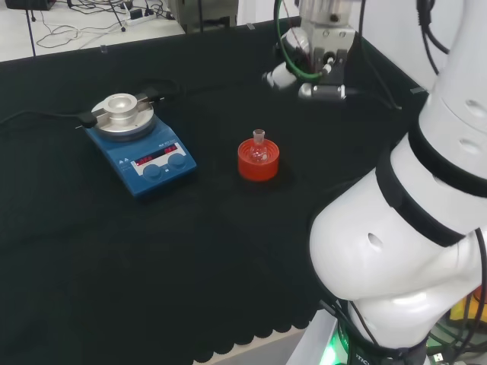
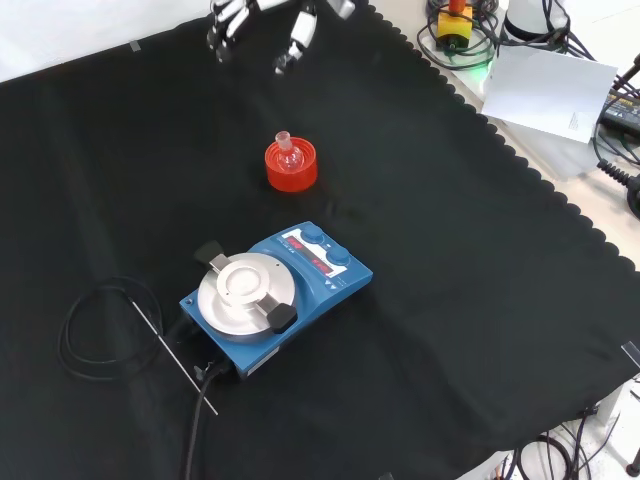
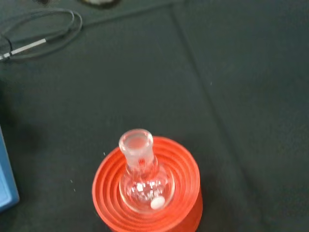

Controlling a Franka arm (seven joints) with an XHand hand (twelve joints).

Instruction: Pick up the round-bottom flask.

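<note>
A small clear round-bottom flask (image 1: 259,149) stands upright in a red ribbed ring stand (image 1: 257,166) near the middle of the black cloth. In the front view the flask (image 2: 289,153) and its stand (image 2: 293,174) lie below the hand (image 2: 299,30). The hand hangs at the top edge, well above the cloth, with relaxed spread fingers that hold nothing. In the head view the hand (image 1: 283,74) is beyond and to the right of the flask, apart from it. The wrist view looks down on the flask (image 3: 145,186) and the stand (image 3: 186,169).
A blue hotplate stirrer (image 1: 143,148) with a round metal top stands to the left of the flask in the head view. In the front view the stirrer (image 2: 280,295) is nearer, with a coiled black cable (image 2: 95,330) and a thin metal probe (image 2: 175,355) beside it.
</note>
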